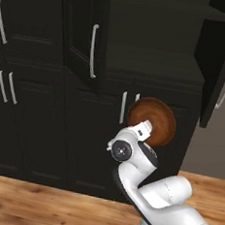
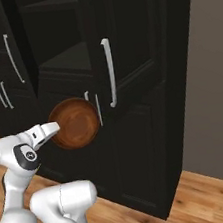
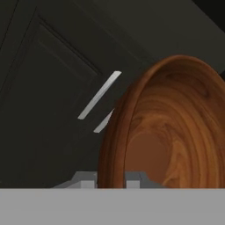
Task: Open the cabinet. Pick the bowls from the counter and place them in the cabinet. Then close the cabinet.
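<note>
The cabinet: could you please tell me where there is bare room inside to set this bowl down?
The dark shelf between the open doors of the cabinet looks bare across its width. Crowding is lower: the brown bowl in the fingers hangs close before the lower doors' handles.

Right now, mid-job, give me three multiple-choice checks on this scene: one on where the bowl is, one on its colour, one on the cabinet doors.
1. Where is the bowl?
A. on a cabinet shelf
B. in the pincer, in front of the lower doors
C. on the floor

2. What colour is it?
A. pale cream
B. blue
C. reddish-brown, wood-like

3. How do the upper cabinet doors stand?
A. both swung open
B. both shut
C. taken off

Answers:
1 B, its rim sits between the two fingertips in the hand view, below the shelves.
2 C, the wood grain shows inside it.
3 A, both doors stand out from the frame and the dark shelves show.
</note>
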